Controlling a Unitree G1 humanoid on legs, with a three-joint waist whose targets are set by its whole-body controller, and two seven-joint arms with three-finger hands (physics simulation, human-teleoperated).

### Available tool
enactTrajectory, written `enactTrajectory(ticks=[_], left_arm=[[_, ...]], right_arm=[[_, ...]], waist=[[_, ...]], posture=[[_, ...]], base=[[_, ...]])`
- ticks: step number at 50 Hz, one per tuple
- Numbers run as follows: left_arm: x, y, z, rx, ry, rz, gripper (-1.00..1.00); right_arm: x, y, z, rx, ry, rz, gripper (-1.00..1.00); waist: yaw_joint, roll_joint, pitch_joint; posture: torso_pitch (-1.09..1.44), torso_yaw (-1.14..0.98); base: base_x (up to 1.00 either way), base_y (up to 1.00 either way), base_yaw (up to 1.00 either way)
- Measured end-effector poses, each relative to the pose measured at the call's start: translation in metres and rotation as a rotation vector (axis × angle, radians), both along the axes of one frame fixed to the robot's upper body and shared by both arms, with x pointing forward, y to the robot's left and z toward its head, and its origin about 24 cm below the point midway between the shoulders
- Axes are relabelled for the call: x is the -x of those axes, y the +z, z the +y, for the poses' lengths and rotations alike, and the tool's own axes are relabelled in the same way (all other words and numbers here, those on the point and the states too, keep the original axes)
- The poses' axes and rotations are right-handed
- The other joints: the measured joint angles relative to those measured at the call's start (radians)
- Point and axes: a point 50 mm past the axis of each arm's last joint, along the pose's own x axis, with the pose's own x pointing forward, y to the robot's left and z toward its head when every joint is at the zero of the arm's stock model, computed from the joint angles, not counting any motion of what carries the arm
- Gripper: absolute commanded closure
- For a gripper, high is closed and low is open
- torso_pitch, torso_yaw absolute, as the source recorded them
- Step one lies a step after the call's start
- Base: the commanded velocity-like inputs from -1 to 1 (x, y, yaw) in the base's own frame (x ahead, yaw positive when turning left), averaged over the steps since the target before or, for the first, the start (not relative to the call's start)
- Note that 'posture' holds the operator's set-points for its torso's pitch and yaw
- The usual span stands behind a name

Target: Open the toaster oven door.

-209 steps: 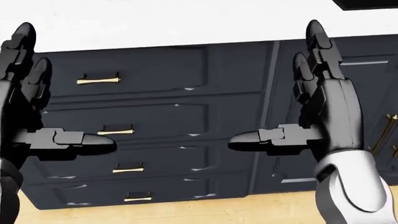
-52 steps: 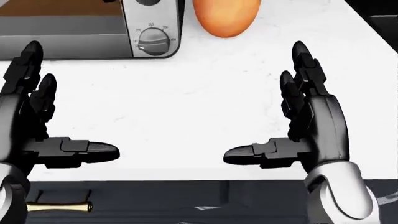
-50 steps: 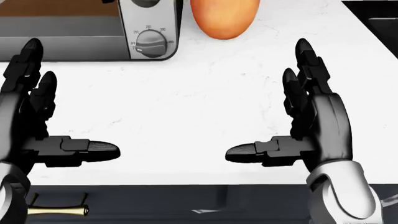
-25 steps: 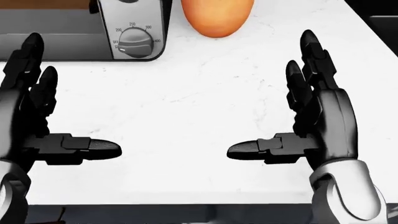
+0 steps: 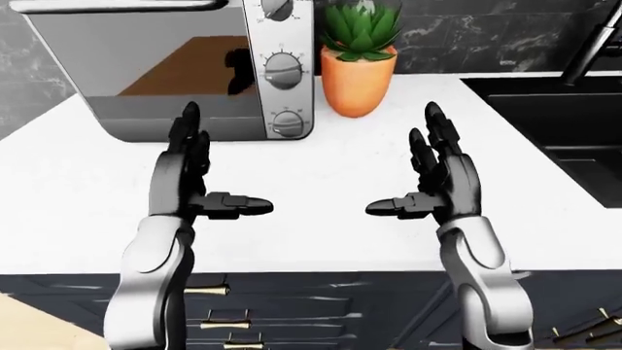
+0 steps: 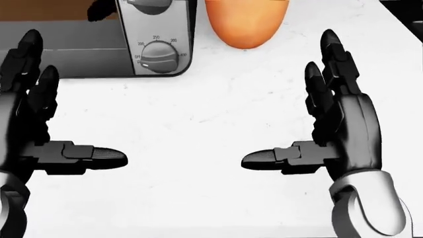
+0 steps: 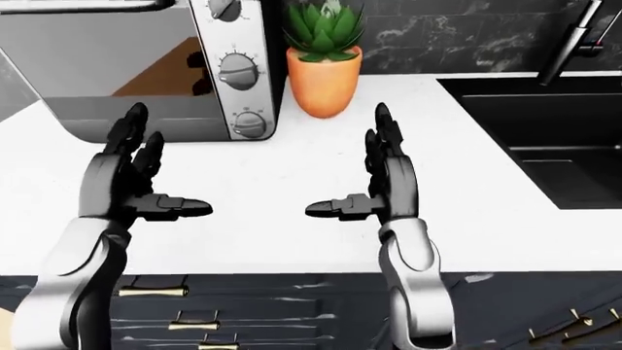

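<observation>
The silver toaster oven stands at the top left of the left-eye view on the white counter. Its glass door is shut, with the bar handle along the top edge and three knobs on its right panel. My left hand is open, fingers up and thumb pointing right, held above the counter below the oven's door. My right hand is open and mirrors it, further right. Both hands are empty and touch nothing. The head view shows the oven's lower right corner.
An orange pot with a green succulent stands right beside the oven. A black sink with a faucet lies at the right. Dark drawers with brass handles run below the counter edge.
The whole picture has shifted: the camera went from the drawer fronts up to the counter, then nearer the oven. The cabinet front has left the head view. Both hands keep their open pose.
</observation>
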Motion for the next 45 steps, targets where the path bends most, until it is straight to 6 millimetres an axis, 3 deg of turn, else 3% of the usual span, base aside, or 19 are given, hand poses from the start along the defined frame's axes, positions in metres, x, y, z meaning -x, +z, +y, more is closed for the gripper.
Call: enactTrajectory(ticks=[7, 13, 28, 35, 45], left_arm=[[-0.001, -0.009, 0.006, 0.007, 0.036, 0.049, -1.00], [0.006, 0.001, 0.001, -0.036, 0.013, -0.036, -1.00], [0.007, 0.005, 0.000, -0.059, 0.009, -0.048, -1.00], [0.006, 0.004, 0.000, -0.060, 0.011, -0.042, -1.00], [0.005, 0.008, -0.002, -0.078, 0.008, -0.048, -1.00]], right_arm=[[-0.001, -0.003, 0.002, 0.000, 0.012, 0.029, -1.00], [0.000, 0.001, 0.000, -0.001, 0.000, 0.000, -1.00], [0.000, 0.000, -0.001, -0.001, -0.002, 0.005, -1.00], [-0.001, -0.003, -0.002, -0.001, -0.006, 0.015, -1.00], [0.000, -0.001, -0.002, 0.001, -0.001, 0.003, -1.00]], waist=[[0.016, -0.036, -0.004], [0.014, -0.033, -0.018], [0.019, -0.034, -0.017], [0.020, -0.035, -0.056], [0.025, -0.039, -0.143]], posture=[[0.00, 0.00], [0.00, 0.00], [-0.03, 0.00], [-0.10, 0.00], [-0.20, 0.00]], base=[[0.00, 0.00, 0.00], [0.00, 0.00, 0.00], [0.00, 0.00, 0.00], [0.00, 0.00, 0.00], [0.00, 0.00, 0.00]])
